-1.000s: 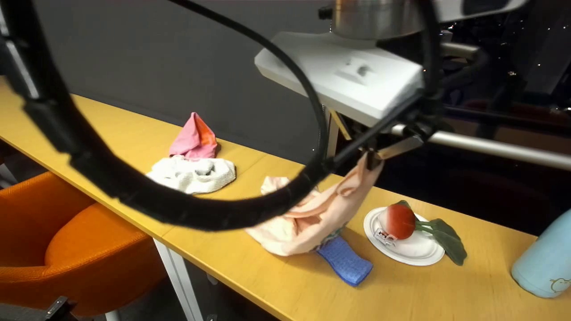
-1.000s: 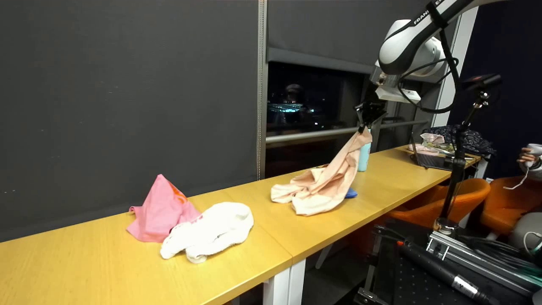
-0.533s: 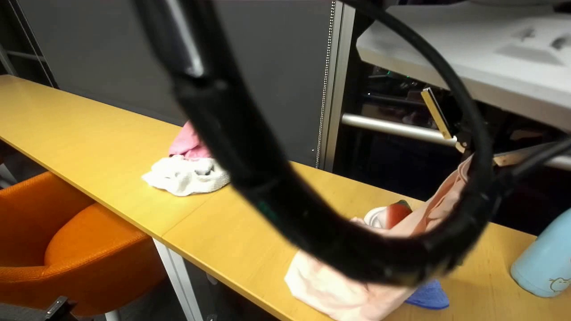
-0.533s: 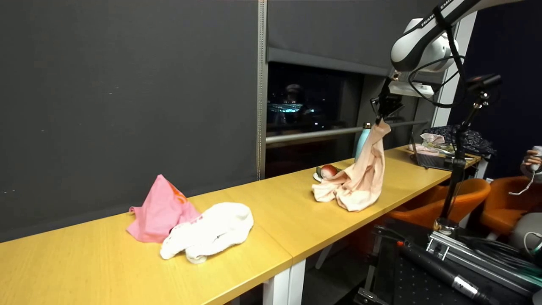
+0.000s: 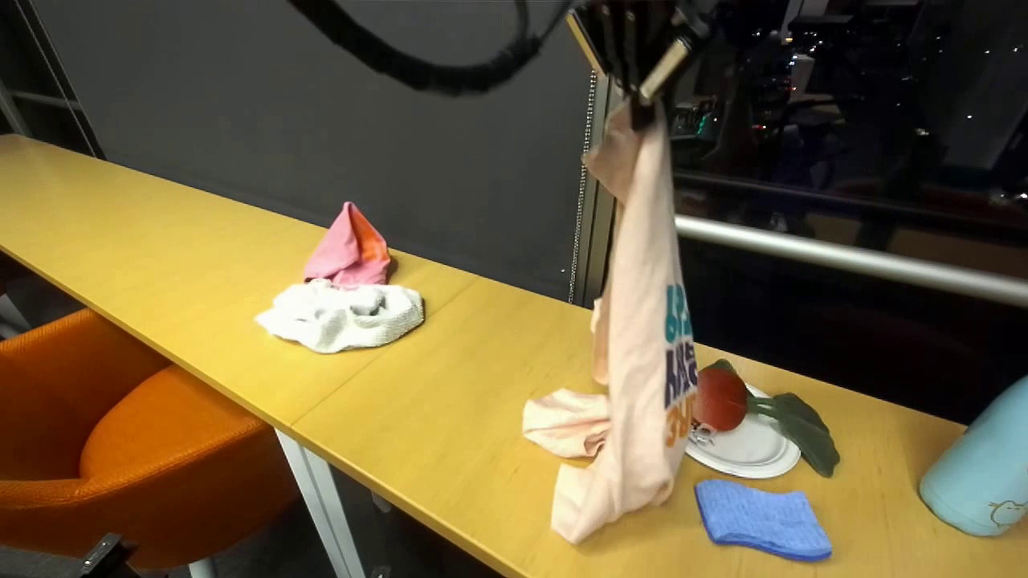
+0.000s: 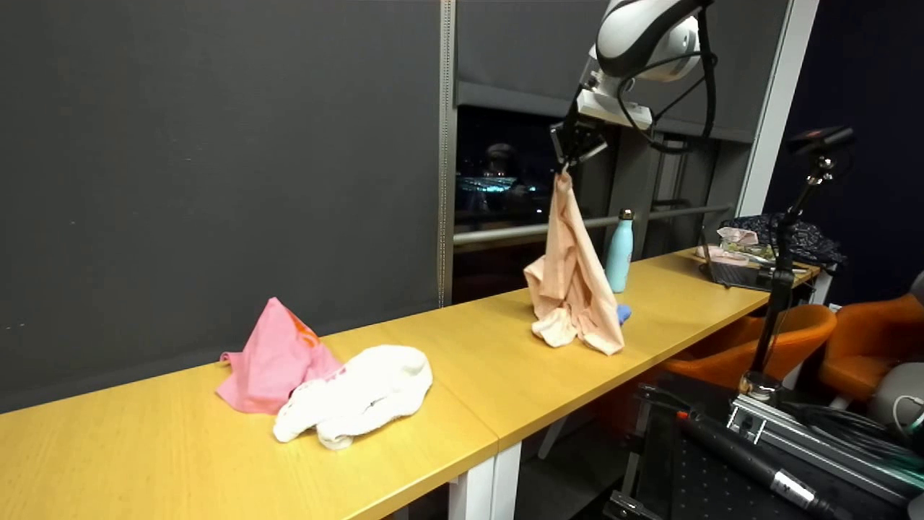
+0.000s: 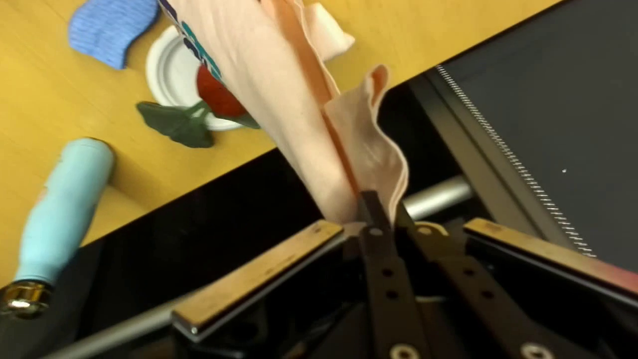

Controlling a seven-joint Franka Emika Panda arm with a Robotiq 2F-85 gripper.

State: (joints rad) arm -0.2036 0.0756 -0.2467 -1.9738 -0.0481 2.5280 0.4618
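My gripper (image 7: pixel 388 207) is shut on a top corner of a peach cloth (image 7: pixel 279 89). In both exterior views the cloth (image 5: pixel 642 321) hangs in a long drape below the gripper (image 5: pixel 641 112), and its lower folds reach the table. Teal, purple and orange lettering runs down one side of it. A folded blue cloth (image 5: pixel 763 518) lies beside its lower end, apart from it. Behind the drape stands a white plate (image 5: pixel 755 457), partly hidden, with a red round item (image 5: pixel 720 401) and green leaves (image 5: pixel 811 433) on it.
A light blue bottle (image 6: pixel 619 253) stands upright farther along the table. Toward the opposite end lie a pink cloth (image 6: pixel 267 361), peaked up, and a crumpled white cloth (image 6: pixel 368 390). A metal rail (image 5: pixel 843 255) crosses the window behind. An orange chair (image 5: pixel 161 433) stands by the front edge.
The gripper went toward the bottle's end, then came back and rose. With it the peach cloth went from slanting to hanging nearly straight. The blue cloth has slid along the table and lies uncovered.
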